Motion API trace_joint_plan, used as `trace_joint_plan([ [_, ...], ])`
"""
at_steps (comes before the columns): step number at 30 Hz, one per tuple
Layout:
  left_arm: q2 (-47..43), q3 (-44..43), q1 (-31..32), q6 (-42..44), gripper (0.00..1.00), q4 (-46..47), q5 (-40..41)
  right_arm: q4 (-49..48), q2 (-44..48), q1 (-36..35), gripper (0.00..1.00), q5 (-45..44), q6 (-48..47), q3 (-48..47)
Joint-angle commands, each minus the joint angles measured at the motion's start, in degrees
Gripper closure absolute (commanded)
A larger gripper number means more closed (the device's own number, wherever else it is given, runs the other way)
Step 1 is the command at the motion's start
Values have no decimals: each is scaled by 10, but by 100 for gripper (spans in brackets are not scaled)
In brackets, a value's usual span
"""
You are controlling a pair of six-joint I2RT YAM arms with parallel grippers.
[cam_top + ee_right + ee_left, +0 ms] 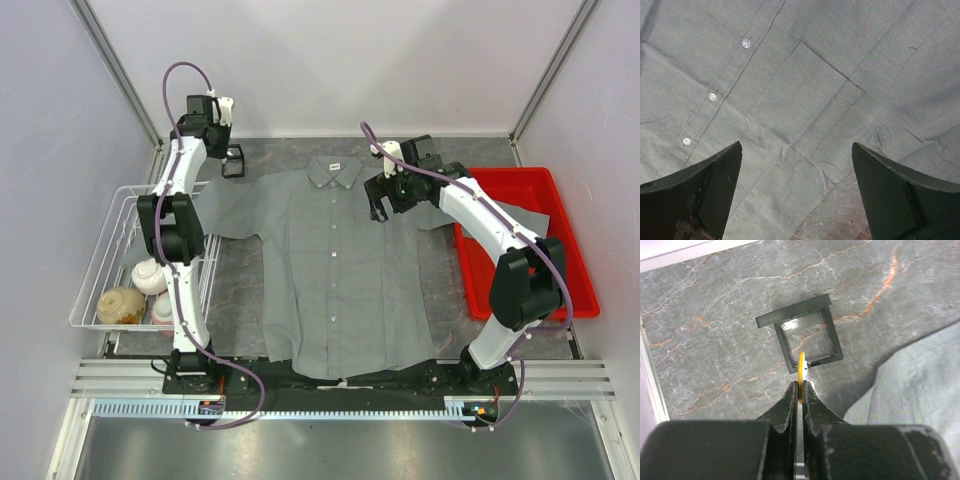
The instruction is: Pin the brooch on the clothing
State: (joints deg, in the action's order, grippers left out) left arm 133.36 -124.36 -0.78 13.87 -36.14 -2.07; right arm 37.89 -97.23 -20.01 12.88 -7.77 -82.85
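Observation:
The brooch [801,371] shows edge-on as a thin orange-gold disc, and my left gripper [800,387] is shut on it well above the marble table, beside the shirt's sleeve. In the top view that gripper [228,150] hangs at the back left, off the cloth. The clothing [335,270] is a grey button-front shirt lying flat with its collar at the far side. My right gripper [378,208] hovers open over the chest pocket [805,95], nothing between its fingers [720,175]. Pale buttons [713,96] run to the left of the pocket.
A small black square box [807,340] with a clear middle lies on the table right under the brooch. A white wire basket [105,250] with bowls [122,305] stands at the left. A red bin [530,200] sits at the right, with a shirt sleeve lying partly over it.

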Motion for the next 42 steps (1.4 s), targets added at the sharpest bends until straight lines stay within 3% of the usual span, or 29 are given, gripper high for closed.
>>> trace_joint_plan([
  [1, -70, 24, 2, 18, 98, -5, -49, -4, 36, 2, 2, 14, 0, -18],
  [4, -115, 63, 2, 18, 98, -12, -122, -11, 53, 2, 2, 25, 6, -14],
  [8, -205, 148, 24, 36, 98, -11, -317, -78, 100, 3, 2, 49, 5, 20],
  [14, -334, 233, 50, 63, 98, -45, -537, -114, 145, 2, 2, 165, -20, 26],
  [20, -442, 315, 86, 42, 98, -34, -673, -132, 164, 1, 2, 325, -26, 23],
  [26, -515, 372, 134, 53, 98, -16, -701, -200, 192, -20, 2, 369, 2, 44],
  [32, -548, 404, 166, 52, 98, 12, -709, -205, 218, -82, 4, 360, -14, 59],
  [42, -566, 429, 198, 52, 98, 25, -709, -205, 209, -119, 30, 354, -35, 52],
])
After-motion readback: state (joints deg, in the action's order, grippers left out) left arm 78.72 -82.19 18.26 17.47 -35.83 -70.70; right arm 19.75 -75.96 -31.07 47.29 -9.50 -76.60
